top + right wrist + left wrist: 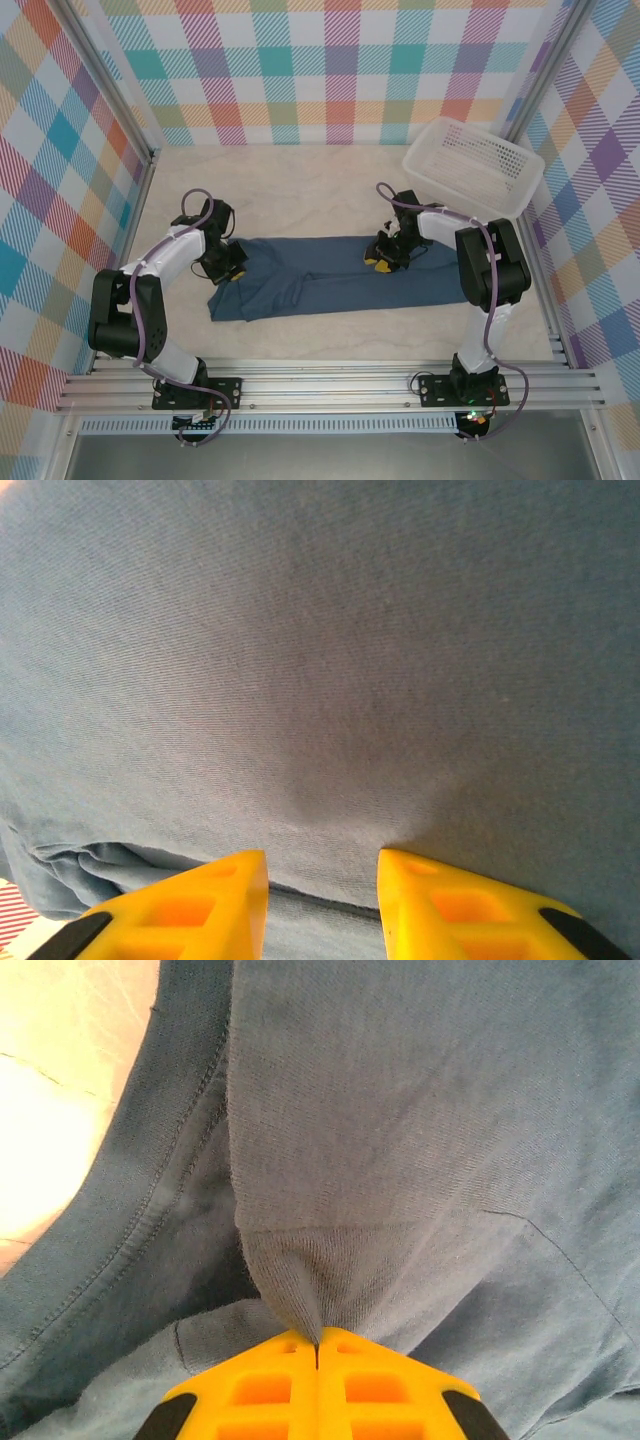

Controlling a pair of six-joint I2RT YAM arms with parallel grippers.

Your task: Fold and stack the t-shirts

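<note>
A dark denim-blue t-shirt [320, 285] lies on the table as a long band folded lengthwise, between the two arms. My left gripper [232, 268] sits at its left end. In the left wrist view the yellow fingers [317, 1345] are pressed together with a pinched ridge of the t-shirt [400, 1110] rising out of them, and the collar seam curves past on the left. My right gripper [380, 262] is low over the shirt's upper right part. Its yellow fingers [322, 865] stand apart on the t-shirt [320, 660], with a folded hem edge lying between them.
A white mesh basket [475, 165] stands at the back right, close behind the right arm. The pale table [300, 180] stretches bare behind the shirt. Plaid walls and metal posts close in both sides, and a rail runs along the near edge.
</note>
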